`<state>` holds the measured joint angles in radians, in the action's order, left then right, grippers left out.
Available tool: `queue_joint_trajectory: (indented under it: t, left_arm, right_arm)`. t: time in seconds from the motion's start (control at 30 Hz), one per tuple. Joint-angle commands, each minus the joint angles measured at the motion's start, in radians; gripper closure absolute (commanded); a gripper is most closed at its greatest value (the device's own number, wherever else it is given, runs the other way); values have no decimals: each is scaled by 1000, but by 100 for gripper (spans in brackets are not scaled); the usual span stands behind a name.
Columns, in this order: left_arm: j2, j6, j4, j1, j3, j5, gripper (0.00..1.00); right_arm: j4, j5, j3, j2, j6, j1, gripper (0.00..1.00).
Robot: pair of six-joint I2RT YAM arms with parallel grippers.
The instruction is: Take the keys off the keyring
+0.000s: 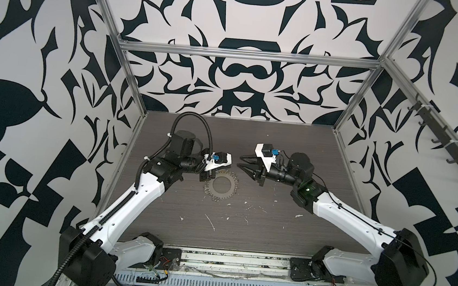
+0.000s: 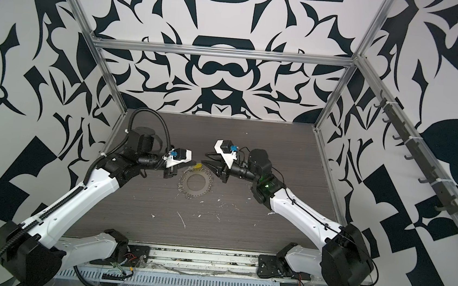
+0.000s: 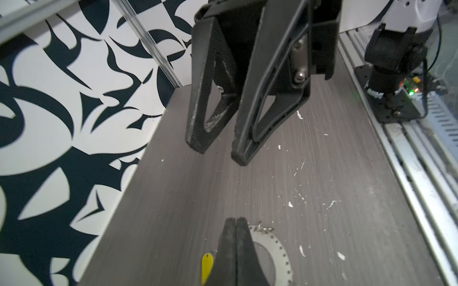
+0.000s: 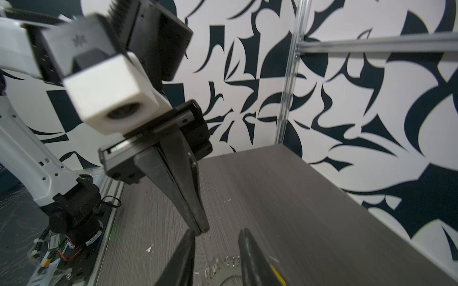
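Black left gripper (image 3: 235, 220) stands at the keyring's 10 o'clock, jaws pressed together with nothing visible between them, tips over the keyring (image 2: 195, 195) rim; they do not touch it. We find the keyring flat on the table (image 1: 271, 224), with the yellow key (image 2: 197, 165) at its 12 o'clock. We cannot confirm that the key is still threaded. Right gripper (image 1: 239, 162) hovers at 2 o'clock, jaws narrowly parted and empty.

Risks noted:
- If the left tips do not pin the disc, a pull on the key would drag the whole keyring.
- The narrow gap may miss the key head or snag neighbouring loops.
- Both grippers crowd one spot and could collide.
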<state>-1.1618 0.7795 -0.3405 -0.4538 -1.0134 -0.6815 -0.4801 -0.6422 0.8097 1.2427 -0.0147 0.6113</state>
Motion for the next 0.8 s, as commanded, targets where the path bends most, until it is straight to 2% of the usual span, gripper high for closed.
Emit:
queue_joint_trajectory:
  t: [0.0, 0.07, 0.1, 0.23, 0.27, 0.33, 0.43, 0.57, 0.67, 0.77]
  left_arm:
    - [-10, -150, 29, 69, 116, -34, 88]
    - [9, -320, 146, 88, 204, 36, 60]
    - [15, -401, 193, 90, 232, 115, 51]
    - [-20, -678, 209, 92, 246, 443, 42]
    - [-48, -736, 183, 96, 228, 483, 40]
    - [-104, -785, 107, 109, 184, 484, 37]
    - [-237, -882, 9, 128, 92, 513, 37]
    - [-379, -985, -103, 194, -18, 473, 39]
    - [-434, -1042, -126, 242, -52, 414, 39]
    - [-449, -1078, -127, 280, -62, 407, 39]
  right_arm:
    - [22, 105, -42, 3, 39, -37, 65]
    - [89, 160, -23, 32, 74, -45, 63]
    - [147, 194, -1, 46, 82, -45, 63]
    - [363, 358, 111, 120, 190, -42, 61]
    - [394, 357, 135, 146, 204, -42, 59]
    - [439, 358, 183, 201, 247, -39, 55]
    - [564, 365, 322, 325, 318, -32, 54]
    - [701, 383, 531, 517, 370, -7, 54]
    - [785, 389, 691, 656, 376, 24, 51]
    - [880, 429, 859, 781, 369, 58, 47]
